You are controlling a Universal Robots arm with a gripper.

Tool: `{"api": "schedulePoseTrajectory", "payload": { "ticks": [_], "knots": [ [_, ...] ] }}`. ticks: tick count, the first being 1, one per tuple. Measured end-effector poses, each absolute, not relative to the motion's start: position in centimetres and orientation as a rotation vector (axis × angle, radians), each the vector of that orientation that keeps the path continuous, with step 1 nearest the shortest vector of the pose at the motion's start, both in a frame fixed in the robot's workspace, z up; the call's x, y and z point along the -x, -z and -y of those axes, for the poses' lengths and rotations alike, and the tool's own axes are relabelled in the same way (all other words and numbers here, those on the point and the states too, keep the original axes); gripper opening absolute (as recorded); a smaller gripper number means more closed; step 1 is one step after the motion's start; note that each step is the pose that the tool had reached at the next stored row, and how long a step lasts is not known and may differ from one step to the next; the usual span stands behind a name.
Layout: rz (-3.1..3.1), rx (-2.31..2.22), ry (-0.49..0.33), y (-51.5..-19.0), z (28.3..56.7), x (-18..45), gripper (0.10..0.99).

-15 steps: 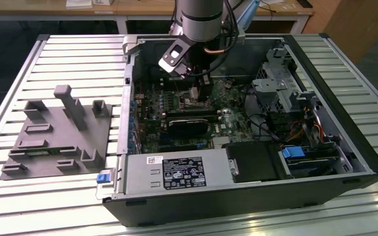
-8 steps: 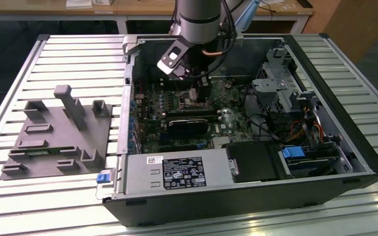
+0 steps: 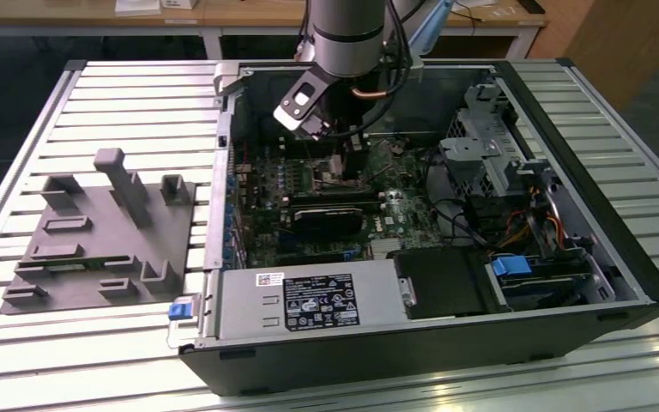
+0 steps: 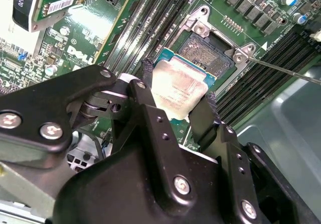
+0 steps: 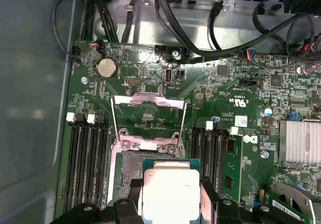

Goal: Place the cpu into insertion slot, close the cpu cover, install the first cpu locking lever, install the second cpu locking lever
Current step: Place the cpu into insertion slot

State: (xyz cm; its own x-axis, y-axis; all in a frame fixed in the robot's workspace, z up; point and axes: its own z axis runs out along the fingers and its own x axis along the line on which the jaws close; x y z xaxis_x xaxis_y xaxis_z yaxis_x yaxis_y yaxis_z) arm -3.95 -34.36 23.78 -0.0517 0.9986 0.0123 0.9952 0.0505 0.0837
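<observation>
My gripper (image 4: 178, 85) is shut on the cpu (image 4: 176, 89), a flat square chip with a dull silver top and a green edge. It holds the chip by two opposite sides, slightly tilted, just above and beside the insertion slot (image 4: 208, 50). The slot's dark pin field is uncovered. In the first wrist view the cpu (image 5: 170, 191) overlaps the near edge of the insertion slot (image 5: 131, 164). The cpu cover (image 5: 148, 102) is swung open, standing back from the socket. A thin locking lever (image 4: 283, 69) sticks out to the side. In the exterior view the gripper (image 3: 332, 144) reaches down into the open computer case.
Long black memory slots (image 5: 84, 153) flank the socket on both sides. Black cables (image 5: 165, 18) cross the case wall beyond the board. A silver heatsink (image 5: 300, 141) and the power supply (image 3: 306, 300) sit nearby. A grey fixture (image 3: 100, 232) lies outside the case on the slatted table.
</observation>
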Motion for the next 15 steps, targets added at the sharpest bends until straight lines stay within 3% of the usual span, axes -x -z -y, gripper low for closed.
{"api": "schedulePoseTrajectory", "payload": {
  "ticks": [15],
  "knots": [
    [-2.220, -2.150, -0.106, -23.60, 34.18, 3.95, 0.537]
  ]
}}
